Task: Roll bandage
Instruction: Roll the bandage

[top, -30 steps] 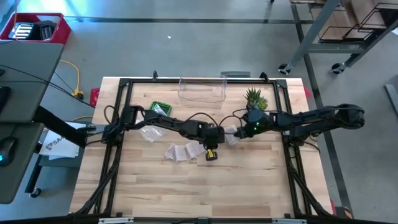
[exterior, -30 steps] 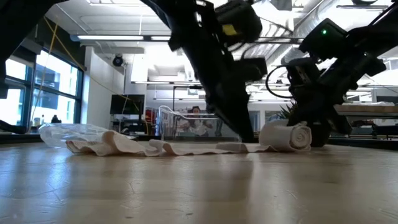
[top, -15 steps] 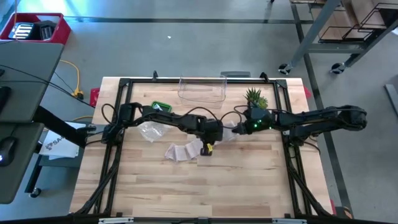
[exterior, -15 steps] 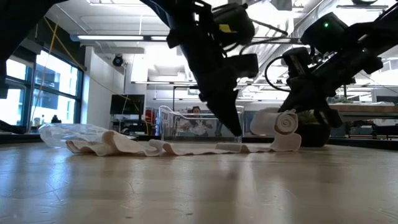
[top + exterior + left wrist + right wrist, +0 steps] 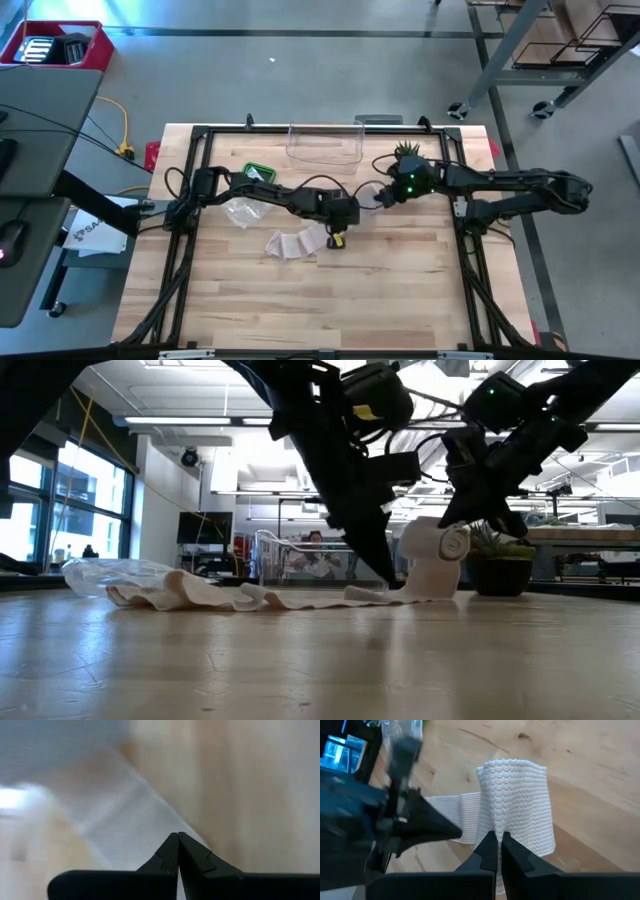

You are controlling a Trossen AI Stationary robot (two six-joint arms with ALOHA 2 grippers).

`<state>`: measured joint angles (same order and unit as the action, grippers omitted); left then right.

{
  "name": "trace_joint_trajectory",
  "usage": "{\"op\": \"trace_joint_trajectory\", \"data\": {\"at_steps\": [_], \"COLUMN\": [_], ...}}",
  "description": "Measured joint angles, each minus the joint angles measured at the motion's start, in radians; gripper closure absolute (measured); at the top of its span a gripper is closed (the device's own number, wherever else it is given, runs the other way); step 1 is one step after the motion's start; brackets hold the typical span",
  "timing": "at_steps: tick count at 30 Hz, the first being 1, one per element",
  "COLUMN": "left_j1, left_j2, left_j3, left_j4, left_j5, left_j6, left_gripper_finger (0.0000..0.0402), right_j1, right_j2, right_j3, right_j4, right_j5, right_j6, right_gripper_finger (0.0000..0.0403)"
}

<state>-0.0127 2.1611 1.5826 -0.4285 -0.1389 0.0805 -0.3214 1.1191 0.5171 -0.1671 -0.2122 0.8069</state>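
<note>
The white bandage is partly rolled. Its roll (image 5: 434,544) hangs just above the table, and my right gripper (image 5: 498,838) is shut on it. From the roll a loose strip (image 5: 300,598) drops to the wood and runs in crumpled folds (image 5: 293,242) toward the table's left. My left gripper (image 5: 177,838) is shut, with its tips down on that strip (image 5: 131,827) close to the roll, near the table's middle (image 5: 338,236). My left gripper presses its shut fingertips (image 5: 385,574) down onto the flat strip (image 5: 150,845), slanting down from the table's left. The strip lies on the wood under them. My right gripper pinches the roll at its end nearest the wrist (image 5: 492,827), slanting down from the table's right. How many wraps lie between the fingers is hidden. The roll is lifted clear, its axis about level, and its tail (image 5: 430,582) hangs to the table.
A clear plastic bin (image 5: 325,146) and a potted plant (image 5: 410,155) stand at the far edge. A green packet (image 5: 258,173) and a crumpled clear bag (image 5: 243,212) lie at the left. Black frame rails (image 5: 185,240) run along the table's sides. Bare wood lies toward the near edge.
My right gripper has risen and drawn a little toward the far edge with the roll. The roll lay on the table a second ago and is now lifted clear, its tail pulled up behind it. The strip under my left gripper has stayed on the wood.
</note>
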Motion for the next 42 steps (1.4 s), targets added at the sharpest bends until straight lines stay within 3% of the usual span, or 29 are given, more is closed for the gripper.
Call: {"op": "trace_joint_trajectory", "data": {"at_steps": [3,15,23,31,42], "left_j1": [0.010,0.004,-0.055,-0.123,-0.102], "left_j2": [0.001,0.110,0.115,0.115,0.116], "left_j3": [0.001,0.001,0.002,0.002,0.001], "left_j4": [0.057,0.205,0.216,0.227,0.248], "left_j5": [-0.051,-0.083,-0.047,-0.003,0.053], "left_j6": [-0.025,-0.133,-0.181,-0.160,-0.024], "left_gripper_finger": [0.0401,0.0401,0.0402,0.0402,0.0401], "right_j1": [0.000,0.007,0.080,0.205,0.466], "right_j2": [0.000,-0.005,-0.031,-0.110,-0.122], "right_j3": [0.000,0.000,0.000,0.000,0.000], "right_j4": [-0.005,-0.027,-0.152,-0.224,-0.249], "right_j5": [-0.009,-0.037,-0.047,0.056,0.244], "right_j6": [0.026,0.075,0.091,0.215,0.511], "right_gripper_finger": [0.0403,0.0403,0.0403,0.0403,0.0403]}}
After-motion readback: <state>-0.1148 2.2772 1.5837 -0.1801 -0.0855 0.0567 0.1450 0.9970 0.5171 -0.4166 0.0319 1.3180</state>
